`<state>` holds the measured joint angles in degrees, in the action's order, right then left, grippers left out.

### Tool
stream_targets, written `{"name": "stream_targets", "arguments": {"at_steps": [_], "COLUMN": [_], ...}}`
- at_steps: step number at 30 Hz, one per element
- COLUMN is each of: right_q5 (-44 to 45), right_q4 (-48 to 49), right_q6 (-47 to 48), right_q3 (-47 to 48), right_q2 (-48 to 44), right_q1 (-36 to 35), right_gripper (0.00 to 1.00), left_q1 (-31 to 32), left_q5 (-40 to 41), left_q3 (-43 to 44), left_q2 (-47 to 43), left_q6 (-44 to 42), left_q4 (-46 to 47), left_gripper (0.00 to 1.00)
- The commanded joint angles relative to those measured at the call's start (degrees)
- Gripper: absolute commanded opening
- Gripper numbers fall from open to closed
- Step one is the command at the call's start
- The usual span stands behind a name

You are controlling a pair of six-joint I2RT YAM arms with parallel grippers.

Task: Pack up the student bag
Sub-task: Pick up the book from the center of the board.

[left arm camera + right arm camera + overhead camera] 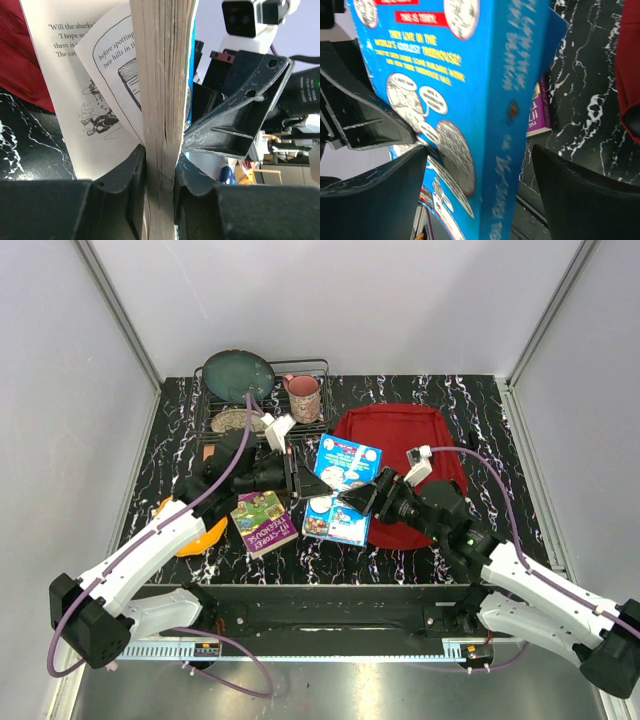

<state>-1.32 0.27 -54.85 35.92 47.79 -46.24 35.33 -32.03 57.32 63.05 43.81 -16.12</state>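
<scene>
The student bag [405, 445], dark red, lies flat on the right of the table; its edge also shows in the wrist views [20, 50] [627, 75]. My left gripper [303, 478] [160, 170] is shut on the page edge of a blue paperback book [348, 462] [162, 75], held on edge above the table with some pages fanning out. My right gripper [362, 500] [480, 170] is open, its fingers [590, 195] straddling the blue book's spine [510, 100] with a gap on the right side.
A purple book [263, 522] [540, 112] lies on the table near the front. An orange object [200, 537] sits under the left arm. A wire rack [310, 368] at the back holds a green plate [238, 375] and a pink mug [304, 397].
</scene>
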Motion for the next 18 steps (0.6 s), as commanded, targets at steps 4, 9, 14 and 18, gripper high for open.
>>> {"name": "stream_targets", "arguments": {"at_steps": [4,9,14,18], "right_q5": [-3.9,-2.7,-2.5,-1.9], "right_q4": [11.7,11.9,9.1,8.4], "right_q6": [-1.4,-2.2,-2.3,-2.9], "right_q3": [-1.0,-2.9,-3.1,-5.0], "right_q2": [0.4,-2.2,-4.2,-6.5], "right_q1": [-0.3,-0.2,-0.2,-0.2], "right_gripper": [0.58,0.14,0.00,0.00], "left_q1": [-0.2,-0.1,-0.1,-0.1], "left_q5": [-6.4,-4.5,6.8,13.7], "left_q3": [-1.9,-1.8,-1.0,-0.1], "left_q2": [-2.2,-2.1,-4.8,-7.2], "left_q6": [2.2,1.5,-1.4,-4.3], "left_q4": [11.6,9.4,2.3,-2.3], "left_gripper": [0.00,0.33,0.96,0.99]}}
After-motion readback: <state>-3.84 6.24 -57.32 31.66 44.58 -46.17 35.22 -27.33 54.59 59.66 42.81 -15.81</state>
